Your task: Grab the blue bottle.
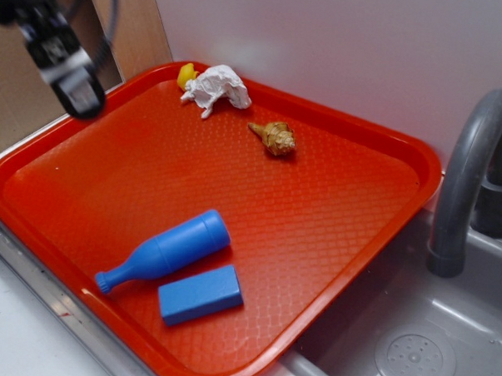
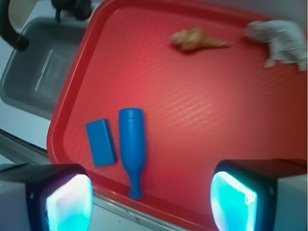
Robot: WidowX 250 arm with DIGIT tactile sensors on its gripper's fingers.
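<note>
The blue bottle lies on its side near the front of the red tray, neck pointing toward the tray's front-left rim. In the wrist view the blue bottle lies with its neck toward the near rim. My gripper hangs high above the tray's back-left edge, far from the bottle. In the wrist view my gripper is open and empty, its two fingers wide apart, the bottle below and between them at a distance.
A blue rectangular block lies right beside the bottle, also in the wrist view. A brown shell-like toy and a white crumpled thing with a yellow object sit at the back. A grey sink and faucet are to the right.
</note>
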